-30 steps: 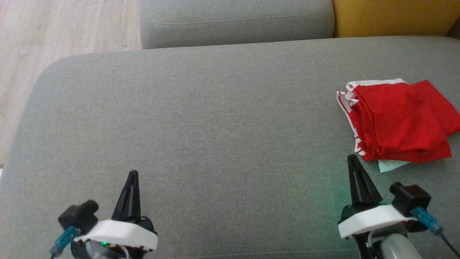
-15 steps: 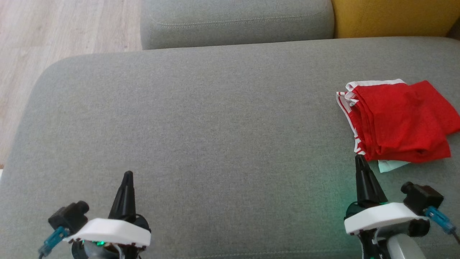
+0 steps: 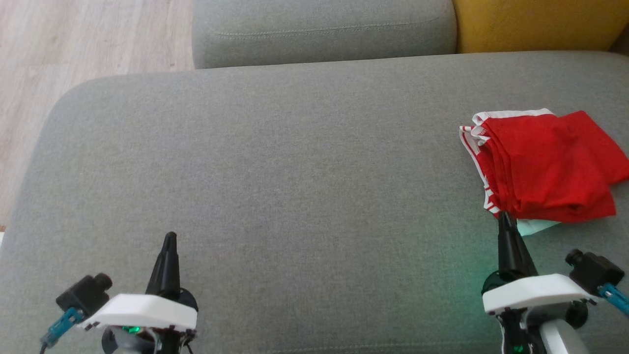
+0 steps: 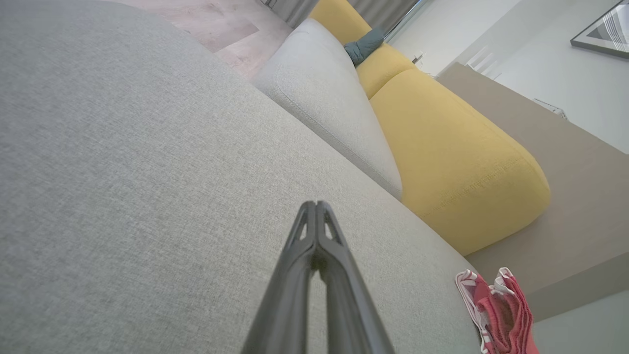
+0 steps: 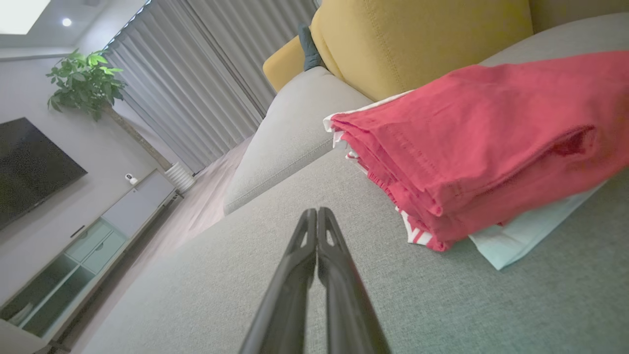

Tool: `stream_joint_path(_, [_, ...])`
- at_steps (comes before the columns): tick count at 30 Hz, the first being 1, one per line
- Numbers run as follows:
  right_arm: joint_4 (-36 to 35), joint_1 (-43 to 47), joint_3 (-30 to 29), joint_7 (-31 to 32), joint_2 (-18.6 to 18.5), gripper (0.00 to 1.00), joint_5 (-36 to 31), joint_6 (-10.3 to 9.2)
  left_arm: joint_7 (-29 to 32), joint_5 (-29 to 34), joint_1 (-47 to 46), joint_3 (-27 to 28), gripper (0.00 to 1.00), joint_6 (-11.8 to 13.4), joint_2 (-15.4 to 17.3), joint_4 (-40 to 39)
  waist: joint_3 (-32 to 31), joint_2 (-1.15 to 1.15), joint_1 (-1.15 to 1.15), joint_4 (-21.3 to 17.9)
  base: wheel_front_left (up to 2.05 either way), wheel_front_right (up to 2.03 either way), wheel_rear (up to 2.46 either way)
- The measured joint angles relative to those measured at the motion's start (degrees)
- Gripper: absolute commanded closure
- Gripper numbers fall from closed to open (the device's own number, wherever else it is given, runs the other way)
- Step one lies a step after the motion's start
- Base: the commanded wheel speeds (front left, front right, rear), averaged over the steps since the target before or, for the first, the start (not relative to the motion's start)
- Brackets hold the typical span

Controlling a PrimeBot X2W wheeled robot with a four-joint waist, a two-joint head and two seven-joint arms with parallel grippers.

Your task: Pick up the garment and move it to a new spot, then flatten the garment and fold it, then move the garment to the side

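Observation:
The garment [image 3: 545, 164] is red with white trim and lies folded at the right side of the grey cushion [image 3: 275, 162]. In the right wrist view the garment [image 5: 481, 147] lies just ahead and to the right, with a pale cloth corner sticking out under it. My right gripper [image 3: 504, 219] is shut and empty, its tip at the garment's near corner. At the lower left my left gripper [image 3: 169, 239] is shut and empty over bare cushion. The left wrist view has the garment [image 4: 496, 309] far off at the lower right, beyond my left gripper [image 4: 316, 205].
A grey back cushion [image 3: 324, 29] and a yellow cushion [image 3: 535, 24] stand behind the seat. Wooden floor [image 3: 73, 44] lies beyond the cushion's rounded left edge. A TV cabinet [image 5: 73, 255], a plant [image 5: 86, 81] and curtains [image 5: 216, 73] stand across the room.
Both grippers have drifted sideways while staying shut: the right one to the right, the left one to the left. The garment has not moved.

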Motion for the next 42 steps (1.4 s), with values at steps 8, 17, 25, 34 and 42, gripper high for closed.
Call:
stream_joint_path(8, [-0.1,0.0,-0.5,1.3,0.0,1.00,5.2,0.00,1.2,-4.3,-0.2,1.3,1.00,-0.4,0.0,0.2,-0.1,0.00,0.00,0.0,0.00,0.00,0.00])
stream_joint_path(17, [-0.3,0.0,-1.6,2.5,-0.1,1.00,11.1,0.00,2.7,-9.1,-1.2,1.7,1.00,-0.9,0.0,0.3,-0.2,0.00,0.00,0.0,0.00,0.00,0.00])
stream_joint_path(25, [-0.5,0.0,-2.2,3.7,-0.1,1.00,16.3,0.00,4.1,-13.4,-1.2,3.0,1.00,-0.9,0.0,0.5,-0.3,0.00,0.00,0.0,0.00,0.00,0.00])
stream_joint_path(34, [-0.8,-0.1,-3.2,5.1,-0.1,1.00,22.2,0.00,5.7,-18.3,-1.5,3.6,1.00,-1.4,0.1,1.0,-0.3,0.00,0.00,0.0,0.00,0.00,0.00])
stream_joint_path(42, [-0.9,-0.2,-3.9,6.4,-0.1,1.00,27.4,0.00,6.7,-22.5,-2.4,4.8,1.00,-1.5,0.1,1.3,-0.4,0.00,0.00,-0.1,0.00,0.00,0.00])
